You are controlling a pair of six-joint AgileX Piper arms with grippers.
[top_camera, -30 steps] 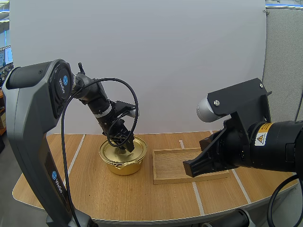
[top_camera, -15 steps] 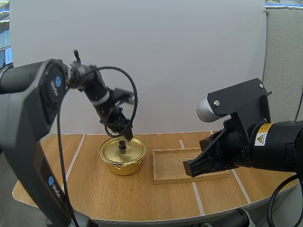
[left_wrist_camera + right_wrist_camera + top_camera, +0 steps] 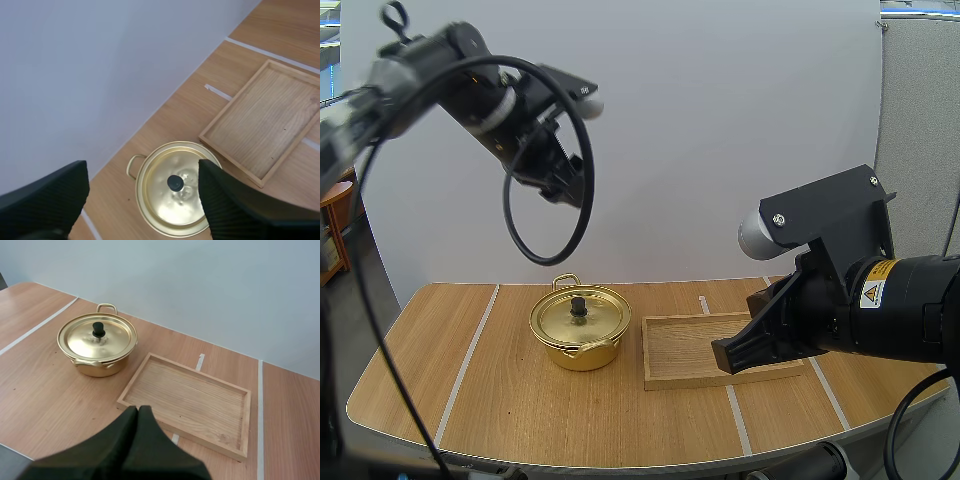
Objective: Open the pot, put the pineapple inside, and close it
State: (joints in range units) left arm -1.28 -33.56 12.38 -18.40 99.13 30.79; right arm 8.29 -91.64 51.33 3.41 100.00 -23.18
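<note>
The gold pot [image 3: 580, 327] stands on the table with its lid on, black knob [image 3: 579, 303] upright. My left gripper [image 3: 558, 185] hangs high above the pot, well apart from it. In the left wrist view its fingers [image 3: 50, 197] stand wide apart with nothing between them, and the pot [image 3: 172, 197] lies far below. My right gripper [image 3: 722, 356] hovers over the wooden tray [image 3: 680, 345]. In the right wrist view its fingers [image 3: 135, 420] lie together as one dark wedge near the tray's front rim [image 3: 165, 416], with the pot [image 3: 97, 342] farther off.
The wooden tray [image 3: 265, 122] lies just right of the pot with nothing in it. White tape lines [image 3: 470, 350] cross the tabletop. Bare wood stretches left of and in front of the pot.
My left gripper has let go of the lid knob and risen from the pot to high above it. The lid stays on the pot. The right arm has not moved.
</note>
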